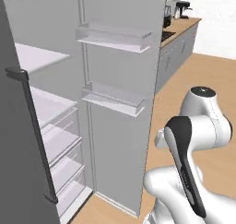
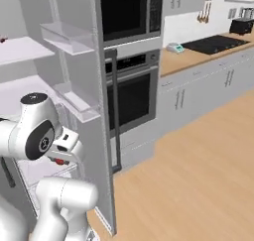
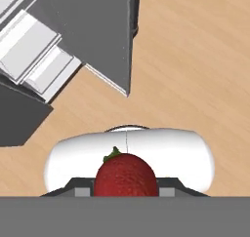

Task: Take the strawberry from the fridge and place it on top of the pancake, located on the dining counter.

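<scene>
No readable text, labels, brands, numbers or signs anywhere I can see, nothing printed near my fingers either

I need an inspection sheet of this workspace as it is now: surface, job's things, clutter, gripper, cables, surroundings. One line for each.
Surface: light wood floor below the arm; no dining counter or pancake seen.
Job's things: strawberry held in the gripper; fridge stands open, white shelves and clear drawers inside.
Clutter: a few small appliances on the wall counter.
Gripper: gripper shut on the strawberry, pointing down at the floor beside the open fridge door.
Cables: nothing seen.
Surroundings: built-in oven, wall counter with a dark stove top.
</scene>
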Available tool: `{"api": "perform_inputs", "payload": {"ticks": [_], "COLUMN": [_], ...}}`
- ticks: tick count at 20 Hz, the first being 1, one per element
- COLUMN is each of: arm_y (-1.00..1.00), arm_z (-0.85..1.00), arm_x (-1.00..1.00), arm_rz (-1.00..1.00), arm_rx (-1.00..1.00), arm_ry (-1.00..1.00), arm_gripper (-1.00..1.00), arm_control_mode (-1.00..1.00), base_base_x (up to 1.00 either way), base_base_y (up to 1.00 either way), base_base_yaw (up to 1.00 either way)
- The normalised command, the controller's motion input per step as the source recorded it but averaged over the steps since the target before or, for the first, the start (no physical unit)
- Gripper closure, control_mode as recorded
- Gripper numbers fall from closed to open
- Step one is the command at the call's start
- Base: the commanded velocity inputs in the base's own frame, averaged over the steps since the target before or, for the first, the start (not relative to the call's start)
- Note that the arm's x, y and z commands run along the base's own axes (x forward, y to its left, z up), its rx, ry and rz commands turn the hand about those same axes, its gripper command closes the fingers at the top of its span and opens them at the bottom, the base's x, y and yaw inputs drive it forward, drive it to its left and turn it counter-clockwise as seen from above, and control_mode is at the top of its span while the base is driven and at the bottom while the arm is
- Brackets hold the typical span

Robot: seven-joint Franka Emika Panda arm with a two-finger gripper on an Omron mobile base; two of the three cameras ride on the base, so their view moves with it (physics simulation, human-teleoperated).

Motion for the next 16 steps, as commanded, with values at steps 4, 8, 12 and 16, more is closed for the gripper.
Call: {"api": "perform_inputs", "payload": {"ticks": [4,8,12,16], "arm_y": [0.00,0.00,0.00,0.00], "arm_z": [0.00,0.00,0.00,0.00], "arm_x": [0.00,0.00,0.00,0.00], "arm_rz": [0.00,0.00,0.00,0.00], "arm_rx": [0.00,0.00,0.00,0.00], "arm_ry": [0.00,0.00,0.00,0.00], "arm_gripper": [1.00,1.00,1.00,1.00], "arm_control_mode": [1.00,1.00,1.00,1.00], "base_base_x": [-0.35,-0.38,-0.16,0.00], "base_base_y": [0.00,-0.01,-0.02,-0.46], "base_base_yaw": [-0.83,-0.79,-0.61,-0.30]}}
